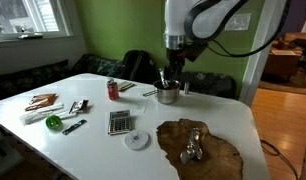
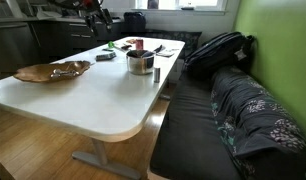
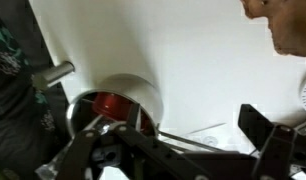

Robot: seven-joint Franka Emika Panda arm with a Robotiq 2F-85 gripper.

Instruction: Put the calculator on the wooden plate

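We see the gripper (image 1: 170, 82) hanging well above and to the side of a steel pot (image 1: 168, 95) on the white table (image 1: 213, 110). In the wrist view its jaws look spread wide, holding nothing. The calculator (image 1: 119, 122) lies flat on the table beside a white disc (image 1: 138, 140), apart from the wooden plate (image 1: 221, 152), which bears a small metal object (image 1: 193, 148).
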